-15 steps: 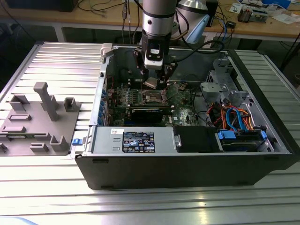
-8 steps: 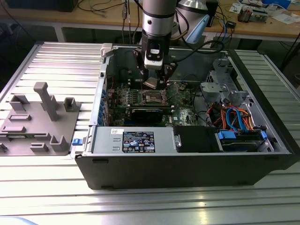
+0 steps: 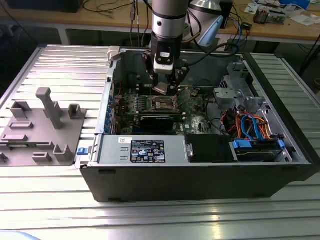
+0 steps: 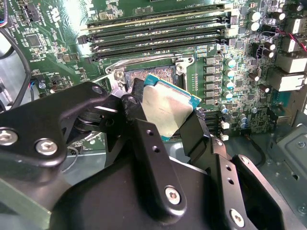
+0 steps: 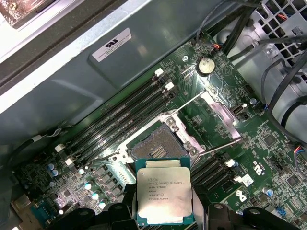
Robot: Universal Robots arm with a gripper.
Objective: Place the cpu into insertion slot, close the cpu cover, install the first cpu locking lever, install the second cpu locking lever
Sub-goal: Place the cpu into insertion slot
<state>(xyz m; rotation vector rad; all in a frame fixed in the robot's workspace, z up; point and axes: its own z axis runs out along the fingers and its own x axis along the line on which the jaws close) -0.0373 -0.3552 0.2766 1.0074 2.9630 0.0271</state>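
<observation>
One cpu [image 5: 164, 194], silver top up with a teal edge round it, sits clamped between the black fingers [image 5: 123, 203] of the gripper [image 5: 164, 211], whose jaws are clenched on two opposite sides of the chip. In the second wrist view the cpu [image 4: 165, 108] hangs tilted above the board, apart from the slot [image 4: 152, 75], and the gripper [image 4: 165, 115] grips it by its edges. In the first wrist view the slot [image 5: 156, 148] lies just beyond the chip, its dark centre bare inside a shiny metal rim. Its cover [image 5: 219, 114] is swung open and lies back on the side toward the coin battery [image 5: 206, 65], and thin wire levers [image 5: 220, 146] stick out free beside it. Long black memory slots [image 5: 120, 120] run along the slot's far side, next to the grey case wall. In the exterior view the arm reaches down into the open case [image 3: 200, 180], with the gripper [image 3: 164, 84] and cpu [image 3: 161, 89] hovering just above the slot [image 3: 164, 104] on the green board. A grey power supply [image 3: 142, 150] fills the near side of the case, and blue and orange cables [image 3: 250, 125] bunch toward the exterior view's right. A grey fixture [image 3: 42, 125] rests on the ribbed metal table [image 3: 50, 210] at the exterior view's left, right beside the case.
</observation>
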